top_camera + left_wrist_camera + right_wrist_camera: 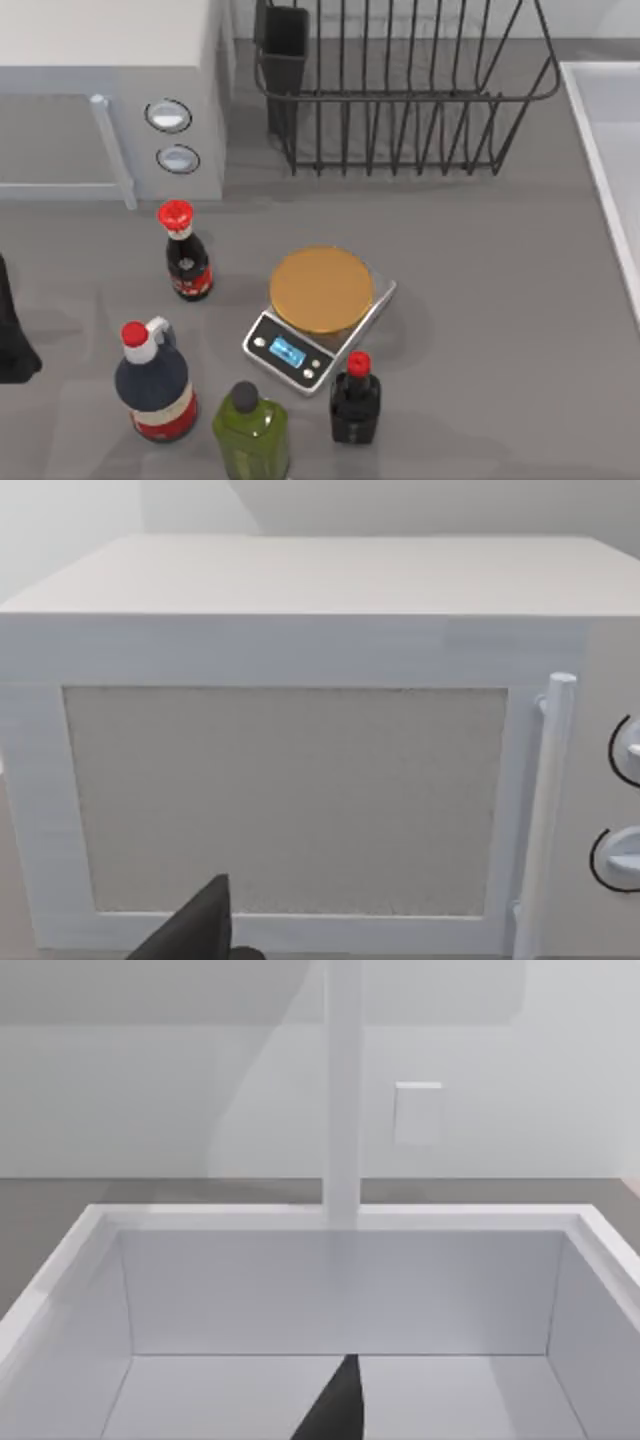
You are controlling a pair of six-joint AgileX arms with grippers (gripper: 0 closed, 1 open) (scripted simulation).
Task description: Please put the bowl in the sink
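Although I cannot tell where the round glazed bowl lies, the white rectangular sink (620,120) runs along the top view's right edge. The right gripper (335,1410) hovers over its basin, and the left gripper (200,935) faces the white box-shaped microwave (300,780). Whether either is open I cannot tell. Glazed ware is probably stiff, slick and breakable, so pinch it at the rim.

Scale (318,315) amid four bottles, dish rack (400,90), sink (610,150) at right
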